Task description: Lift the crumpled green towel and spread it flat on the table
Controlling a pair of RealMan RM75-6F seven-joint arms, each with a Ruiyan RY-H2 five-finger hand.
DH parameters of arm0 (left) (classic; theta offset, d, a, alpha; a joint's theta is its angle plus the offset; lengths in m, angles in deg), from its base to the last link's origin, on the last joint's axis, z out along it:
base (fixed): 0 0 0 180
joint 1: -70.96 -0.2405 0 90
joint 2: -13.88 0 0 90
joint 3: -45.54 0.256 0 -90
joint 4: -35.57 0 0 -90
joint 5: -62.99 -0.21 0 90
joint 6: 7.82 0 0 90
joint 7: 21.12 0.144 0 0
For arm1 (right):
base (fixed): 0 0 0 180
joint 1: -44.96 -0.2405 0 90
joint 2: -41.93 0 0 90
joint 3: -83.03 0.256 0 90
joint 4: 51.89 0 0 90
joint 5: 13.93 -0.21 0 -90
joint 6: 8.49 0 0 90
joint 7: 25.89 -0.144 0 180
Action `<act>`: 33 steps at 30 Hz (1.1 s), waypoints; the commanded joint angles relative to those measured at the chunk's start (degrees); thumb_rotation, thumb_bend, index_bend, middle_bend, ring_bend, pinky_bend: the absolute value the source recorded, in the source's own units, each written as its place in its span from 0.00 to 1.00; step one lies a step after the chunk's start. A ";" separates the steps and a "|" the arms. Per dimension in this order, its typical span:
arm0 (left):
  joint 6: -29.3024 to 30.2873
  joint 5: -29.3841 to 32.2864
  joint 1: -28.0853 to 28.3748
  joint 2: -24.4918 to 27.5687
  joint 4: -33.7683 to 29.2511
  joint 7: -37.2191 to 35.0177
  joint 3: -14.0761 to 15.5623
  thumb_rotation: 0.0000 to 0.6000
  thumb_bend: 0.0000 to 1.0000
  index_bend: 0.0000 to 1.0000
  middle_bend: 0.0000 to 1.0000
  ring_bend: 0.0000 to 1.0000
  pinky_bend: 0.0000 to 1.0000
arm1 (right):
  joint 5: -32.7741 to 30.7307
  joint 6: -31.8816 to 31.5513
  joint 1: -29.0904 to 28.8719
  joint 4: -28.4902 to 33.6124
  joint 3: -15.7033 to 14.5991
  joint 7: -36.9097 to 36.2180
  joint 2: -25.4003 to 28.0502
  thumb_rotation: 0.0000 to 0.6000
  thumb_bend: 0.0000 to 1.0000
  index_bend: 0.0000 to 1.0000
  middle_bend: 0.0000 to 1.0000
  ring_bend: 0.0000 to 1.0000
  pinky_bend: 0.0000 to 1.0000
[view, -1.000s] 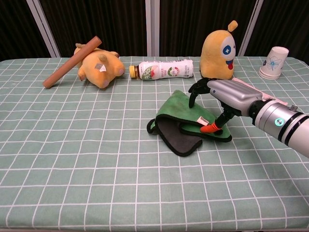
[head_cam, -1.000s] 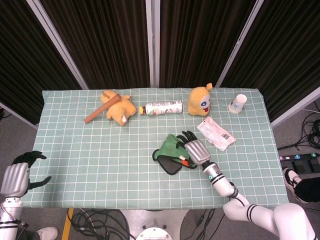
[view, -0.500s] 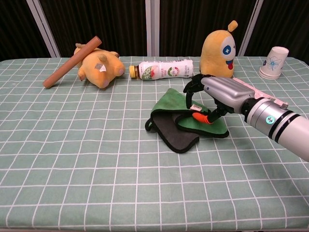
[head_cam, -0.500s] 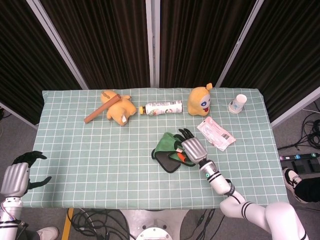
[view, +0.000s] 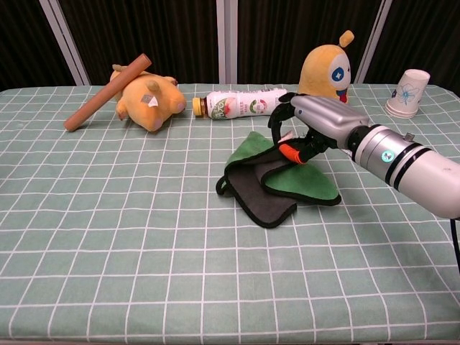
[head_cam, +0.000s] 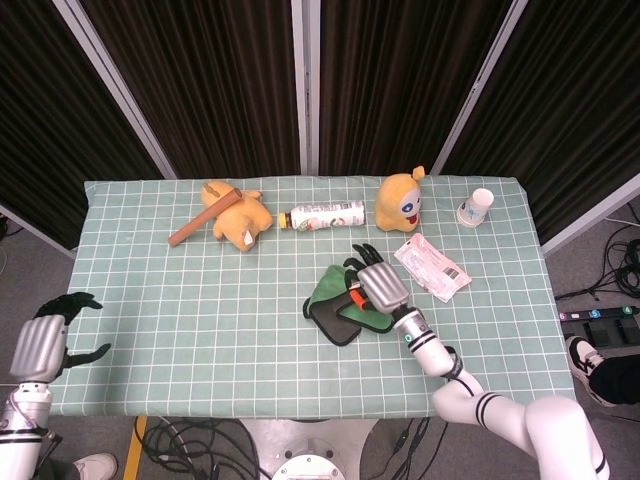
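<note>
On table (head_cam: 150, 300), one green towel (view: 295, 180), two plush toys (head_cam: 240, 220), one bottle (head_cam: 325, 215)

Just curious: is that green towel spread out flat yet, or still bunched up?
Still bunched. The towel lies folded over itself, dark underside showing, with the right hand on its top edge.

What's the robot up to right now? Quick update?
Right hand pinching the green towel, one fold raised. Left hand open, off the table. Bottle lies just behind the towel.
</note>
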State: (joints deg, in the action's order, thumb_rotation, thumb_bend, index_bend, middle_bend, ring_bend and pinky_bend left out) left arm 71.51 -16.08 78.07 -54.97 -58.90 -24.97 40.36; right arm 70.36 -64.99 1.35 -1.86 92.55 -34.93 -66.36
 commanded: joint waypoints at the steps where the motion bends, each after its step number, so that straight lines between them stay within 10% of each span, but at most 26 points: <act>1: -1.37 -0.76 1.48 -0.63 0.28 -2.13 -0.74 1.00 0.14 0.41 0.36 0.25 0.24 | -0.13 -1.46 -0.45 2.54 1.11 0.86 1.40 1.00 0.41 0.68 0.27 0.01 0.00; 24: -28.16 14.24 21.72 -12.51 1.56 -12.38 -9.22 1.00 0.03 0.41 0.34 0.25 0.25 | -12.43 -3.96 -7.84 26.90 14.22 30.20 8.29 1.00 0.41 0.68 0.26 0.01 0.00; 33: -32.43 21.19 27.01 -15.93 3.60 -8.37 -11.04 0.71 0.00 0.38 0.31 0.25 0.25 | -16.64 -5.90 -12.72 24.53 16.92 40.23 5.11 1.00 0.41 0.68 0.25 0.00 0.00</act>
State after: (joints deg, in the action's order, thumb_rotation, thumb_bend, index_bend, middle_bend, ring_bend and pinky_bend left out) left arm 39.65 4.51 104.52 -70.58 -55.59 -33.63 29.69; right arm 54.71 -69.98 -10.18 23.29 108.64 3.39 -60.42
